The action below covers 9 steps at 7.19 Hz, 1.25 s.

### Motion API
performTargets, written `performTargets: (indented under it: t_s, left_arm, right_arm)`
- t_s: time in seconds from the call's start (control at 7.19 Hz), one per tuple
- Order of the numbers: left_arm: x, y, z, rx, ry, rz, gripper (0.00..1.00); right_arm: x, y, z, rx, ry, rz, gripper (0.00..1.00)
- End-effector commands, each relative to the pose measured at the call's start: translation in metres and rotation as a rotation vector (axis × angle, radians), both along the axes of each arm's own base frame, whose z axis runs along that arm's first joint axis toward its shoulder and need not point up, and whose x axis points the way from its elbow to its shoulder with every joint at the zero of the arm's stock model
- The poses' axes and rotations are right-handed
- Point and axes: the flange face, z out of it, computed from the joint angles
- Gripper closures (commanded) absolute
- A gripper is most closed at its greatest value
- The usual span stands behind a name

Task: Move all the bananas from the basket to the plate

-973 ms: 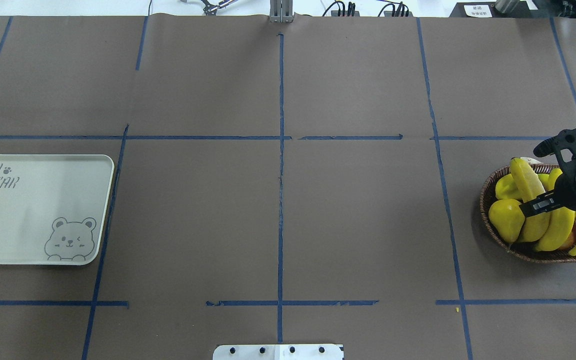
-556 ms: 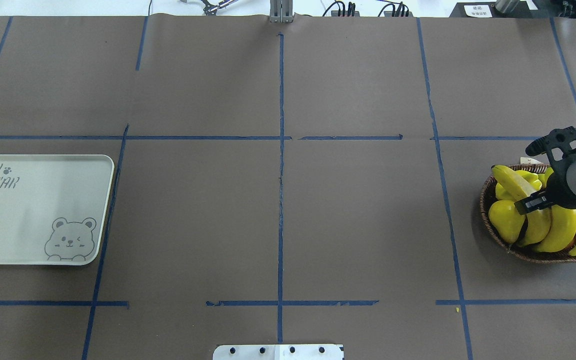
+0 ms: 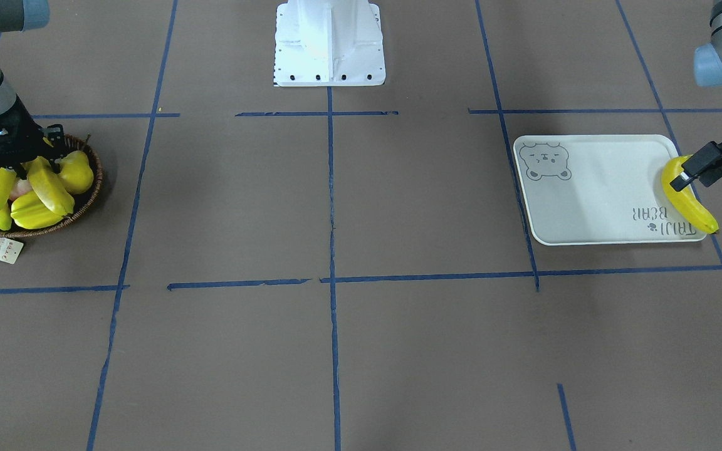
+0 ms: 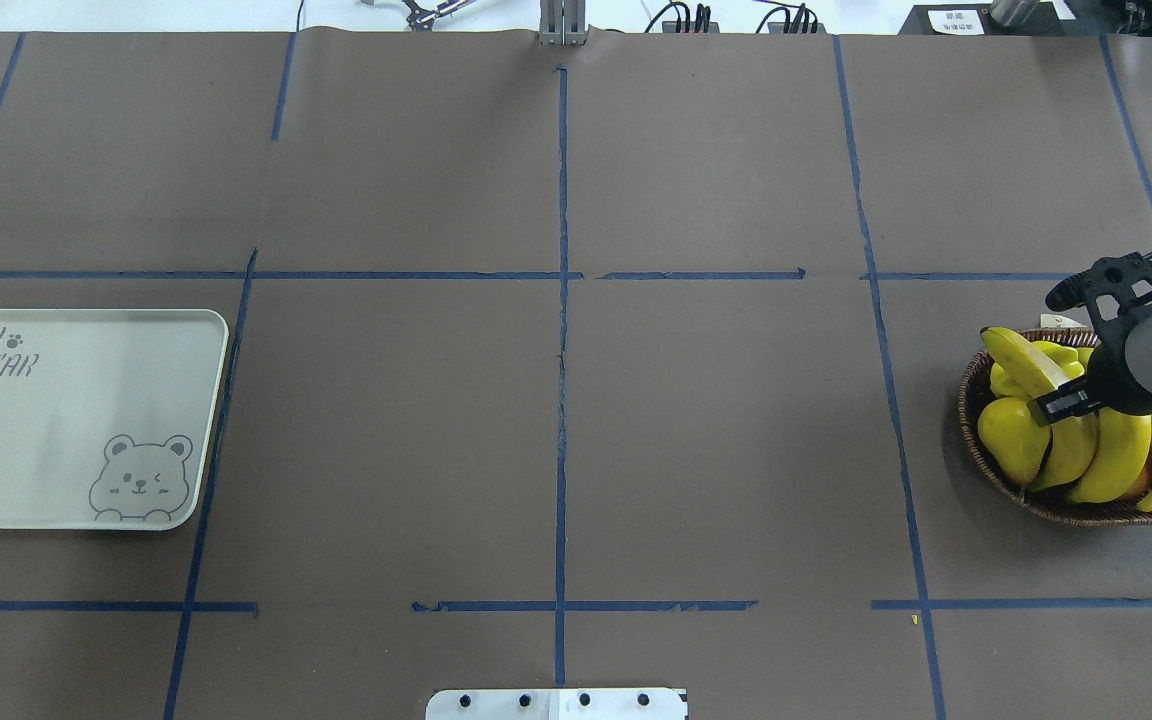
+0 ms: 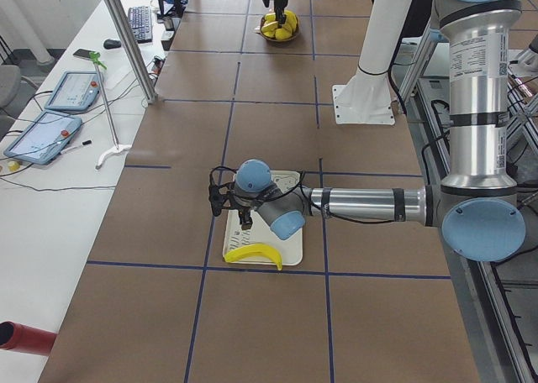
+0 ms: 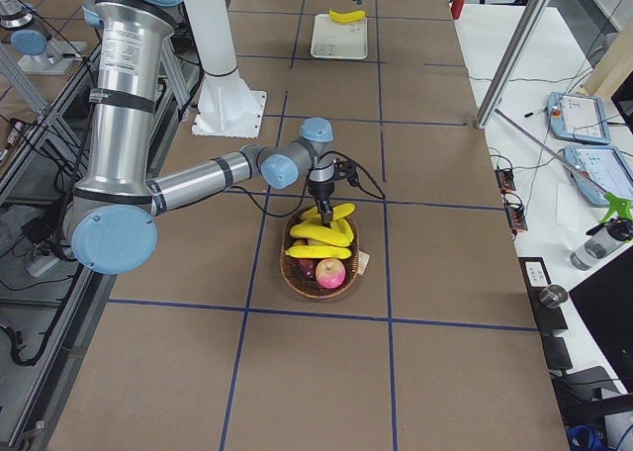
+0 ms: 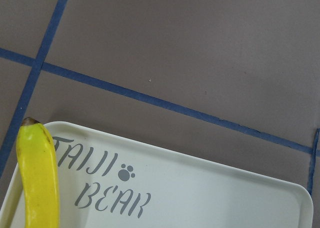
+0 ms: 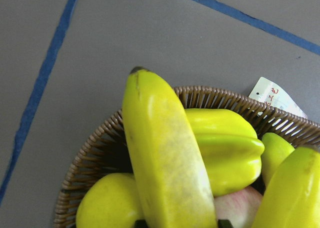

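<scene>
Big banana (image 8: 165, 158) hogs the middle, its dark tip poking past the basket (image 8: 85, 158) rim toward the upper left. Starfruit (image 8: 227, 148) is right up against its right side, pear (image 8: 107, 205) lower left, second banana (image 8: 292, 193) lower right, pinkish fruit (image 8: 235, 208) at the bottom. Paper tag (image 8: 275, 95) upper right, blue tape (image 8: 42, 83) crossing the table (image 8: 150, 28).
</scene>
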Motion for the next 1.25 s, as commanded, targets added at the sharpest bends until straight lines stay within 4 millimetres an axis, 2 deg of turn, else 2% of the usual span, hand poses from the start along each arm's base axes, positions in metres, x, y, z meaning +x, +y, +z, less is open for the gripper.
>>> performTargets:
  t_s: [0.0,0.14,0.56,0.83,1.11]
  left_arm:
    - [0.0,0.0,0.0,0.0,0.0,0.0,0.0]
    - [0.0,0.0,0.0,0.0,0.001,0.001,0.0]
    - [0.0,-0.001,-0.001,0.002,0.002,0.001,0.0]
    - [0.002,0.0,-0.002,0.002,0.003,0.005,0.0]
    - [0.003,0.0,-0.006,0.002,0.009,0.001,0.0]
  right_arm:
    - [0.001,-0.001,-0.001,0.006,-0.002,-0.005,0.84]
    - [0.002,-0.001,-0.004,0.009,-0.005,-0.003,0.97]
    - [0.026,-0.003,-0.031,0.011,-0.027,0.02,1.0]
    - [0.041,0.006,-0.066,-0.001,-0.008,0.017,1.0]
    - [0.053,-0.016,-0.121,-0.02,-0.061,0.055,1.0]
